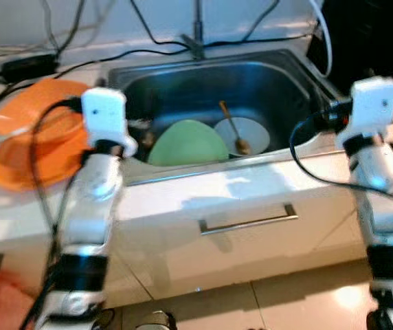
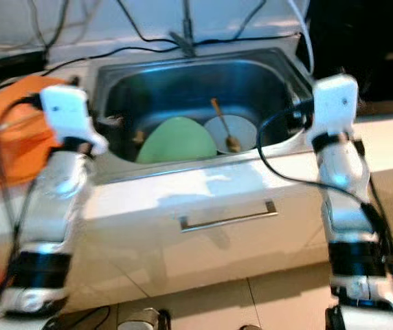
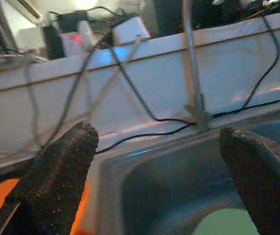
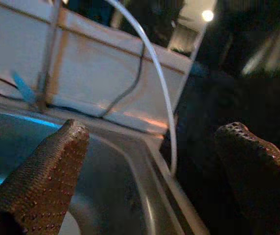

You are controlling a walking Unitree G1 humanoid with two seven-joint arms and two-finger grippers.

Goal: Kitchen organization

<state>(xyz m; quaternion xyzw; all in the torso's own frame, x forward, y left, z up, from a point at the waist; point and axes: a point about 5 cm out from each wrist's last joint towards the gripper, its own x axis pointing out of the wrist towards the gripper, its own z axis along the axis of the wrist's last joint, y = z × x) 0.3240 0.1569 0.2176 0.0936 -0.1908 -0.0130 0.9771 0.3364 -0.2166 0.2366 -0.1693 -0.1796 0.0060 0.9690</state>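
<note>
Landmark: everything here is placed off the stainless sink (image 1: 299,75), set into a white counter with a faucet (image 1: 196,42) at its back edge.

In the sink: a pale green plate (image 1: 187,143) is leaned near the front wall, and just beside it, toward the robot's right, a white bowl (image 1: 251,130) is sat with a wooden-handled spoon (image 1: 232,128) resting in it.

Beside the sink: a stack of orange plates (image 1: 28,148) is parked on the counter to the robot's left. Black cables (image 1: 148,48) are strung along the back ledge.

Left gripper (image 3: 157,171): held over the sink's left front corner, fingers spread wide, nothing between them. The green plate's edge can just be caught below it in the wrist view.

Right gripper (image 4: 152,171): held at the sink's right rim, also spread wide and empty. A white hose (image 4: 152,63) is hung close to it by the sink's right back corner.

Step in hand (a guess): the dishes look like what's meant to be cleared out, and both arms seem lined up for a reach in.

How it'd be done well: the green plate is probably best pinched at its raised rim, since it's leaned and could slide on wet steel. The spoon should be lifted out first, or the bowl kept level, so it isn't tipped. The hose and cables are worth being steered clear of.
</note>
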